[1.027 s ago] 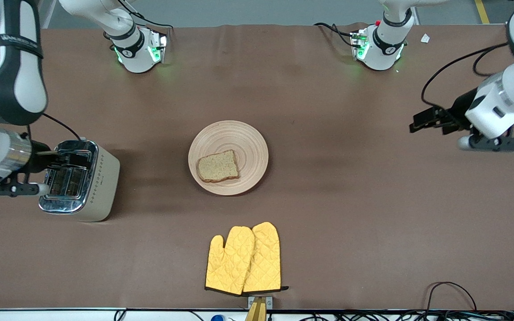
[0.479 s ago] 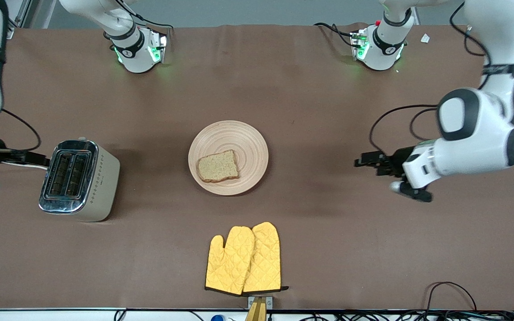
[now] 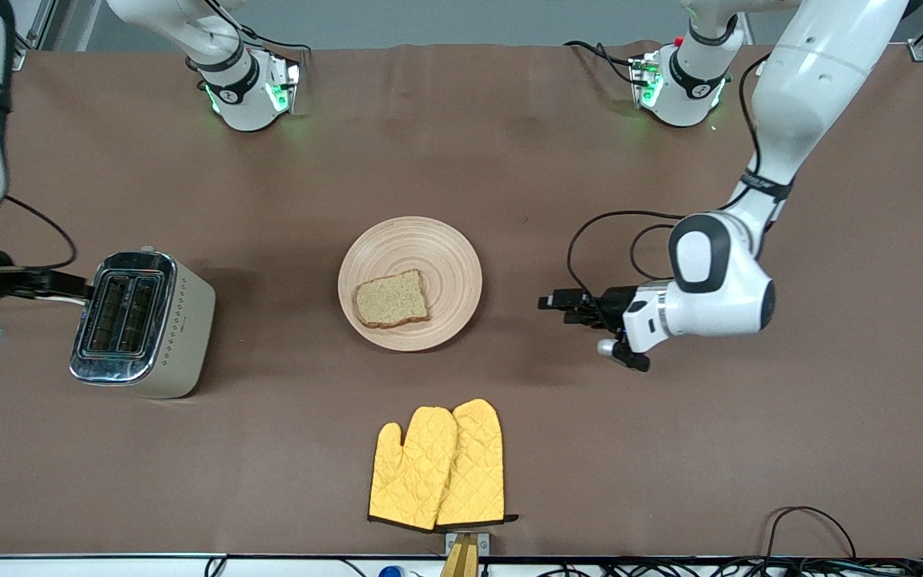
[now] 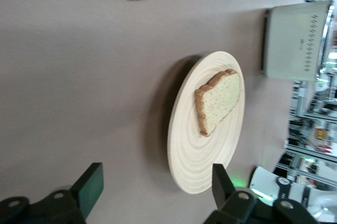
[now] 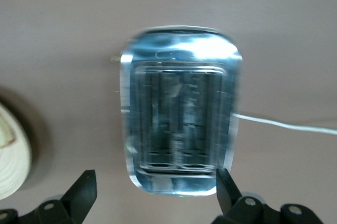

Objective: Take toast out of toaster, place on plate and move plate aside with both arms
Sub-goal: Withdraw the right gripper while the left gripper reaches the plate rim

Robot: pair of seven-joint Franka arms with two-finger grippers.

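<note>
Closest to the front camera lie two yellow oven mitts, side by side on the brown worktop. Nobody is touching them.

A bit farther in sits the round wooden plate, in the middle of the worktop. The toast lies flat on it, on the part of the plate nearer the front camera. So the first two jobs look done: the bread is out, and it is on the plate.

The toaster stands toward the right arm's end of the worktop, well apart from the plate. Both of its slots look empty from above.

The left hand is low over the worktop beside the plate, on the side toward the left arm's end. It points at the plate's edge but is not touching it. Its two fingers are spread wide with nothing between them.

The right hand hangs above the toaster. Its fingers are spread wide too, and it holds nothing.

What is left, I think, is the last job: both hands have to take hold of the plate and slide it off to one side. The left hand looks nearly ready. The right hand must first cross over to the plate.
</note>
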